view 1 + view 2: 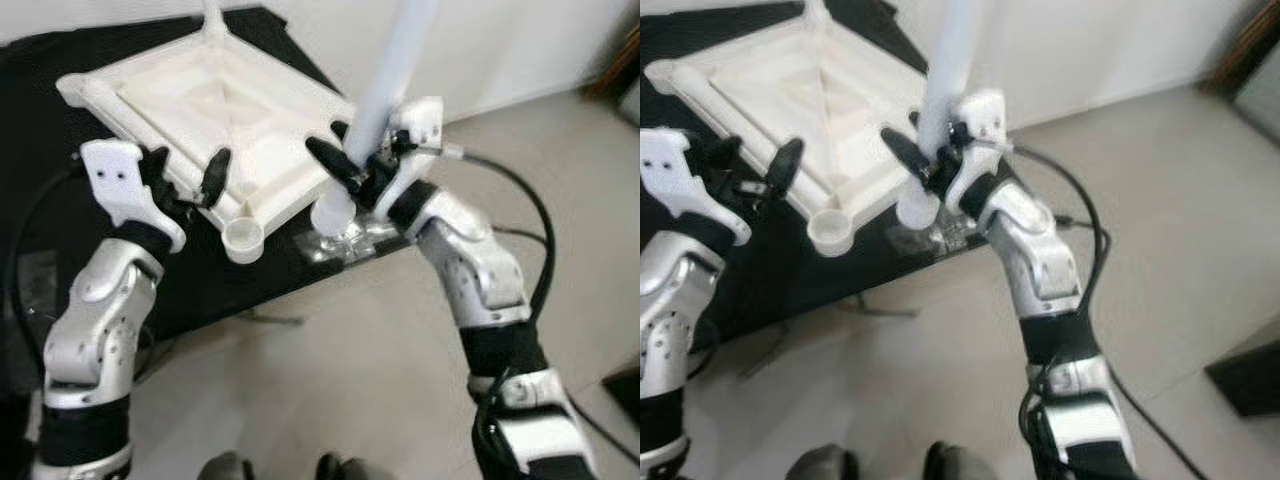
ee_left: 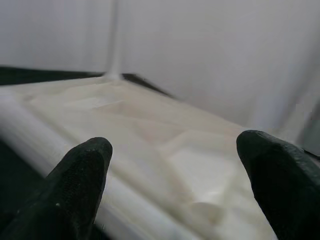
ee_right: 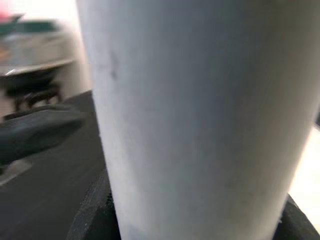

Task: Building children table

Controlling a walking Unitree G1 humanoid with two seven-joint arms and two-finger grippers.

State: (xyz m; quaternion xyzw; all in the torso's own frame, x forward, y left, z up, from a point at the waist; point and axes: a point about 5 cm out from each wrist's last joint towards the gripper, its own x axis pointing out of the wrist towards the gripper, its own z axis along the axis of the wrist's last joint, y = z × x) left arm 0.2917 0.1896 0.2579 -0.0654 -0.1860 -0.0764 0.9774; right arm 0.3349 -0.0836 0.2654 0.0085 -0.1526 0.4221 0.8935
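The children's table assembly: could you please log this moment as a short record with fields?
tabletop: white tabletop lying upside down on a black surface
leg in hand: white table leg, near upright, lower end by the tabletop's corner
right gripper: right gripper shut on the table leg
left gripper: left gripper open at the tabletop's near edge
empty socket: round corner socket

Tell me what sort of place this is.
Probably a room in a home, used as an assembly spot: pale tiled floor, plain white wall, and a black work surface holding an upside-down white children's tabletop.
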